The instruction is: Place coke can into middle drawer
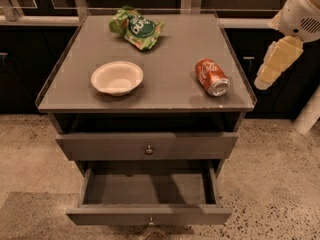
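The coke can lies on its side near the right edge of the cabinet top, silver end toward the front. The middle drawer is pulled open at the bottom of the view, and nothing shows inside it. My gripper hangs in the air to the right of the cabinet, beyond its right edge and about level with the can. It is apart from the can and holds nothing that I can see.
A white bowl sits left of centre on the top. A green chip bag lies at the back. The drawer above is closed. A white post stands at the right on the speckled floor.
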Robot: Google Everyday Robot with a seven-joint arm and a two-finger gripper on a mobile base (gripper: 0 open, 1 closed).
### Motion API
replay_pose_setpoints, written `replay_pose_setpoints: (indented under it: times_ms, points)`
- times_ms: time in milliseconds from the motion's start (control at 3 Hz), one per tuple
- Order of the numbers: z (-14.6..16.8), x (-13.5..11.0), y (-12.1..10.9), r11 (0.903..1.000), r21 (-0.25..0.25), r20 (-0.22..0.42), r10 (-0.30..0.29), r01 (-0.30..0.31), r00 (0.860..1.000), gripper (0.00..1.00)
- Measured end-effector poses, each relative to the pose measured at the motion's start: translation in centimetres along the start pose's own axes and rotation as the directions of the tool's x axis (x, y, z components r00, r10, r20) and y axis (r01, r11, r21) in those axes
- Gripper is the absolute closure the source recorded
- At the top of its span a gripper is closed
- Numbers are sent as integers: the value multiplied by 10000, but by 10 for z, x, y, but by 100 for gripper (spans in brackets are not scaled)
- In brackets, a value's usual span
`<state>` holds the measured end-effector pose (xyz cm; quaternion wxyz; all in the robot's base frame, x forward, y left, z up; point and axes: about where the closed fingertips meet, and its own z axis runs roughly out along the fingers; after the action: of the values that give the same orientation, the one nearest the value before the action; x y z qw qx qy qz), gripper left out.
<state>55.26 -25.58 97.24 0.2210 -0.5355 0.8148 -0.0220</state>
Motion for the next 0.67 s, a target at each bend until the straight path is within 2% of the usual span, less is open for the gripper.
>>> replay_pose_setpoints:
  times_ms: [333,667]
  points:
    - [11,-1,4,9973,-244,423,705,-695,9966,0]
    - [58,-29,9,9776,-1480,810,1629,-1498,9833,0]
